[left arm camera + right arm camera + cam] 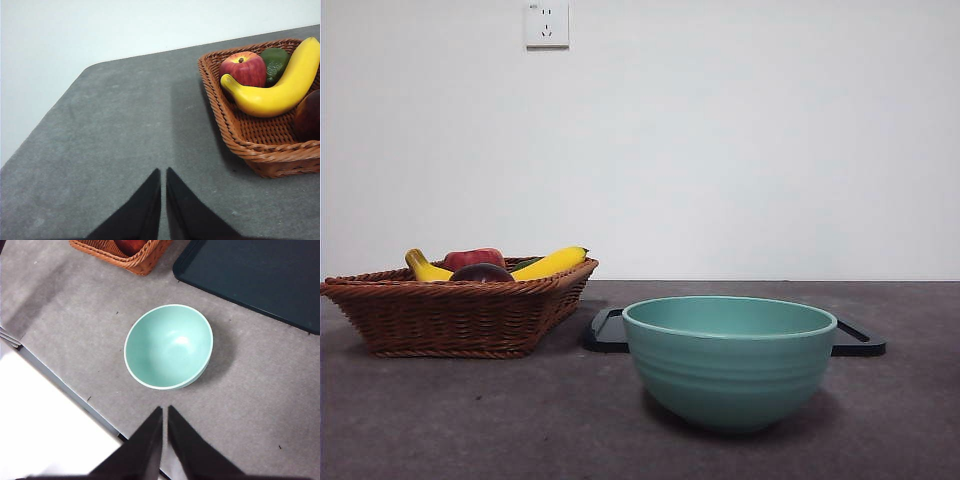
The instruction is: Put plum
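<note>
The plum (480, 272) is a dark maroon fruit lying in the wicker basket (460, 315) at the left of the table. In the left wrist view the plum (309, 115) shows only partly, at the picture's edge, inside the basket (222, 112). My left gripper (163, 174) is shut and empty, above bare table some way short of the basket. My right gripper (165, 411) is shut and empty too, high above the table near the teal bowl (168, 346). Neither arm shows in the front view.
The basket also holds a red apple (243, 68), a yellow banana (280, 85) and a green fruit (274, 62). The teal bowl (730, 360) stands empty at the front centre. A dark flat tray (860, 340) lies behind it. The table's edge (60, 385) runs close to the bowl.
</note>
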Robot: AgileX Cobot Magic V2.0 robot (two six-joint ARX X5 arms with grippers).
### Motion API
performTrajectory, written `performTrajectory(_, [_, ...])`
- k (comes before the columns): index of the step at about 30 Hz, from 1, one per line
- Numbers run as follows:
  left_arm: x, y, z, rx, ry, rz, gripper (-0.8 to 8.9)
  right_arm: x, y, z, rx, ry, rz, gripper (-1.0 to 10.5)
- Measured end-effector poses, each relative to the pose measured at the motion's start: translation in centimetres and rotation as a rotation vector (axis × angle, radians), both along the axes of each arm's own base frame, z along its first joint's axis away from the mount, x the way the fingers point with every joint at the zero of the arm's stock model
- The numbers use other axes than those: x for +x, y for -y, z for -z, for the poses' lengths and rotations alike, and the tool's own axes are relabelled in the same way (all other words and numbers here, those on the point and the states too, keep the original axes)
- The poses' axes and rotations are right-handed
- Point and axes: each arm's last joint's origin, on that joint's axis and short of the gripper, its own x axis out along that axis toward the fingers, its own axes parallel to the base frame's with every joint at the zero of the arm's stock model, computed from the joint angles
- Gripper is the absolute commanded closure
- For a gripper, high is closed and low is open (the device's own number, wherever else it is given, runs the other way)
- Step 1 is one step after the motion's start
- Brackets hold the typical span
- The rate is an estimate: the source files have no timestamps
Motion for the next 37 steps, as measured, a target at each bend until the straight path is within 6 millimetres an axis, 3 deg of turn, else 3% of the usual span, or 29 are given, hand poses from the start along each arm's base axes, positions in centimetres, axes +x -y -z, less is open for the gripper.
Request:
performTrajectory(11, [0.0,0.0,0.0,0.000,0.000,0.000,7.99,-0.2,0.4,-0.2,0.002,0.029,0.008,9.4])
performTrajectory(19, [0.0,0.0,0.0,0.000,0.000,0.000,7.99,-0.1,3.0,-0.8,0.037,0.348,0.229,9.4])
performTrajectory(23, [0.0,0.0,0.0,-0.001,0.000,0.000,7.99,0.3,4.4,1.1,0.008,0.531,0.413,9.4])
performTrajectory(27, [0.0,0.0,0.0,-0.002,0.000,0.000,7.99,0.7,5.4,4.4,-0.010,0.659,0.521,9.4])
performTrajectory(33, [0.0,0.0,0.0,-0.002,0.000,0.000,7.99,1.4,6.3,9.5,-0.032,0.753,0.607,9.4])
performTrajectory(37, [0.0,0.0,0.0,-0.003,0.000,0.000,7.99,1.5,6.6,11.7,-0.050,0.769,0.651,9.4])
